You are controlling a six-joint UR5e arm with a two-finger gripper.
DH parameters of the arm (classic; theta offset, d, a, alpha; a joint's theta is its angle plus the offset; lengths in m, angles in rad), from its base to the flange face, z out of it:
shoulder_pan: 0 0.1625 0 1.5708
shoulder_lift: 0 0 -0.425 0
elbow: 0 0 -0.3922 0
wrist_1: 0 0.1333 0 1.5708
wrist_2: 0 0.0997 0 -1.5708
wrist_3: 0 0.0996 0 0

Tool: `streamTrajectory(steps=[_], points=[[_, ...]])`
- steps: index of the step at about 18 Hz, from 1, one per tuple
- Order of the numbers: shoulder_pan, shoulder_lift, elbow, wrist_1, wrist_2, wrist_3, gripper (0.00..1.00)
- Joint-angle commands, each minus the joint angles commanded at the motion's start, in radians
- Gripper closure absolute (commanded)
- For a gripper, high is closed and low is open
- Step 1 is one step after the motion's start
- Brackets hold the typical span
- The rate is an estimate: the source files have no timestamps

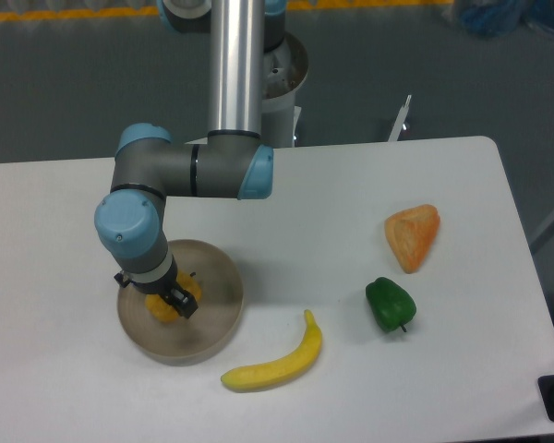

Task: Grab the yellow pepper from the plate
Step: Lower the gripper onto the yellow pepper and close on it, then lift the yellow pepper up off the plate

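Above one small ribbed yellow-orange pepper (166,305) on the single round beige plate (217,318), my two-finger gripper (164,303) is open, not yet closed on it; one banana (275,365), one green pepper (390,304), one orange wedge (414,236) lie apart.

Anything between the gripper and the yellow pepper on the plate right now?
Nothing visible. The gripper is just above the yellow pepper on the plate; the banana lies off the plate, clear of it.
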Motion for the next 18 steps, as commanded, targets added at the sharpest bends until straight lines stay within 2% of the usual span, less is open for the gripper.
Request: streamTrajectory(steps=[3,8,10,13,15,18], points=[[0.014,0.035,0.009,-0.003,-0.002,0.0,1.0],[0.09,0.141,0.011,-0.014,0.0,0.032,1.0],[0.145,0.176,0.003,-0.015,0.008,0.095,1.0],[0.247,0.196,-0.009,-0.028,0.012,0.178,1.0],[0.337,0.23,0.014,-0.096,0.012,0.215,1.0],[0.432,0.233,0.034,-0.169,0.012,0.322,1.0]])
